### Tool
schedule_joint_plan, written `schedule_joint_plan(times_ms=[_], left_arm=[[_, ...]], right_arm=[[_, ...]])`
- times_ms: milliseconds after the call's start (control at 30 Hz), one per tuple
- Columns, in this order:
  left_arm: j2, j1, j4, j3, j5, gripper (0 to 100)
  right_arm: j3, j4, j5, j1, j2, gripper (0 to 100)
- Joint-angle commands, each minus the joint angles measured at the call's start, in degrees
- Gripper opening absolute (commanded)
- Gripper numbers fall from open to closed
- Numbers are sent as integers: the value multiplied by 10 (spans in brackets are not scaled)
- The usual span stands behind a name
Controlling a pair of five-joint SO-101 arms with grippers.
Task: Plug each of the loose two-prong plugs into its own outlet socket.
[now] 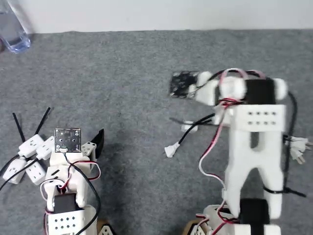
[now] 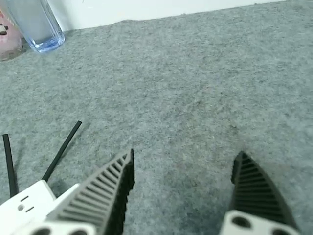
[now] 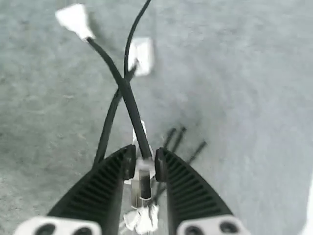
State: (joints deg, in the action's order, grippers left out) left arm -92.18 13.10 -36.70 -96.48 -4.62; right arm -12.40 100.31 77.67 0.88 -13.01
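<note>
Right tool (image 3: 144, 164) clamped on black cord (image 3: 105, 59); left tool (image 2: 186, 164) spread wide beside outlet socket (image 2: 22, 205).

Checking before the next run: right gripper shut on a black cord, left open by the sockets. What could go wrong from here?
1. The right gripper pinches the thin black cord, not its small white two-prong plug, so the prongs may be hard to aim.
2. A second black cord crosses it just ahead of the gripper; a lift may drag both.
3. The white plastic outlet sockets lie loose; the open left gripper holds none, so they may slide under a push.
</note>
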Motion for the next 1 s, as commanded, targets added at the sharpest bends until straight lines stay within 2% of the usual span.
schedule_joint_plan(times_ms=[0,400,567,667,767,967], left_arm=[[-9,-5,7,4,-3,305],[-9,-6,6,4,-3,305],[-9,-6,6,4,-3,305],[-9,-6,6,3,-3,305],[-9,-6,6,3,-3,305],[-9,-6,7,3,-3,305]], right_arm=[[-73,25,-6,-64,-22,8],[-213,17,48,-242,-17,8],[-212,-37,57,-322,-15,8],[-188,-55,89,-367,0,8],[-157,-68,109,-400,33,8],[-115,-158,109,-444,127,8]])
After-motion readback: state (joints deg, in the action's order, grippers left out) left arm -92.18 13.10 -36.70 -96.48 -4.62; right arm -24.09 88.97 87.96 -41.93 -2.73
